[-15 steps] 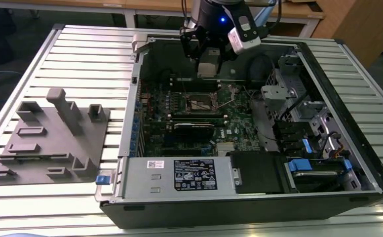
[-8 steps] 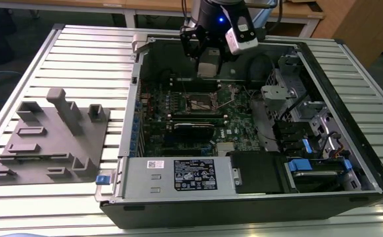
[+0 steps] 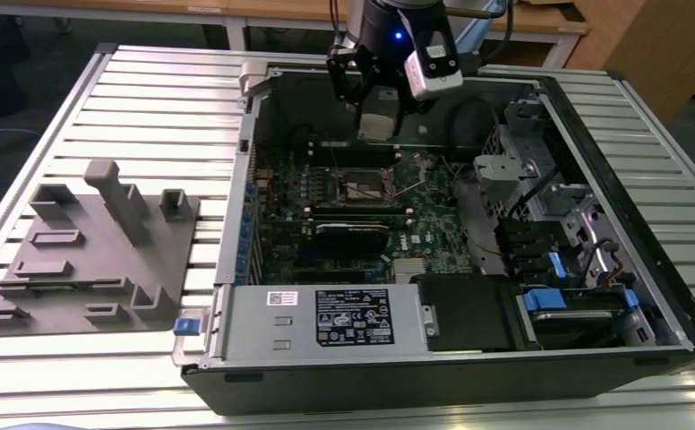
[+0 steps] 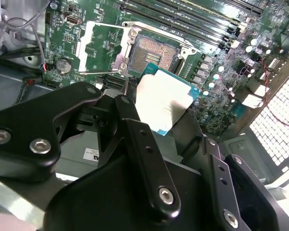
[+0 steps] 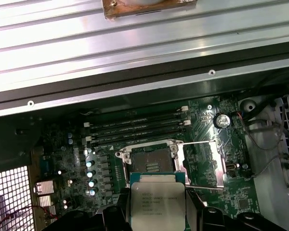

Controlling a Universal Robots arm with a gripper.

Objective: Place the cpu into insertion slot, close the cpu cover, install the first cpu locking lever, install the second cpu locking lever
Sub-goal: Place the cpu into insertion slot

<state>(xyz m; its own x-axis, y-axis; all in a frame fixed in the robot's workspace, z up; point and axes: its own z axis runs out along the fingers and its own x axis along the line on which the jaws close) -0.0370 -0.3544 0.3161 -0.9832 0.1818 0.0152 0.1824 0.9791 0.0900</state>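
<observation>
standing by the bench, i see a tabletop of silver ribbed metal slats (image 3: 144, 98) with an open computer case (image 3: 634, 143) lying on its side on it, and a grey moulded parts tray (image 3: 85, 242) resting on the slats to the exterior view's left of the case. behind the table there are wooden desks (image 3: 264, 9) and a wooden panel (image 3: 647, 45) in the far corner. the arm hangs over the far end of the case, its black gripper (image 3: 378, 125) held above the green circuit board (image 3: 425, 224). in both wrist views the fingers (image 4: 127, 110) are pressed against opposite edges of the chip (image 4: 164, 101), pinching it flat with its silver top up. the chip is in the air, apart from the board, near the socket (image 5: 151, 163) but not in it. the socket sits bare with its dark centre showing, and its metal cover (image 5: 179, 161) is swung open, lying beside it on the side of the round coin battery (image 5: 222, 120). long black memory slots (image 5: 135, 127) run just past the socket. a grey power supply box (image 3: 323, 313) fills the near end of the case.
</observation>
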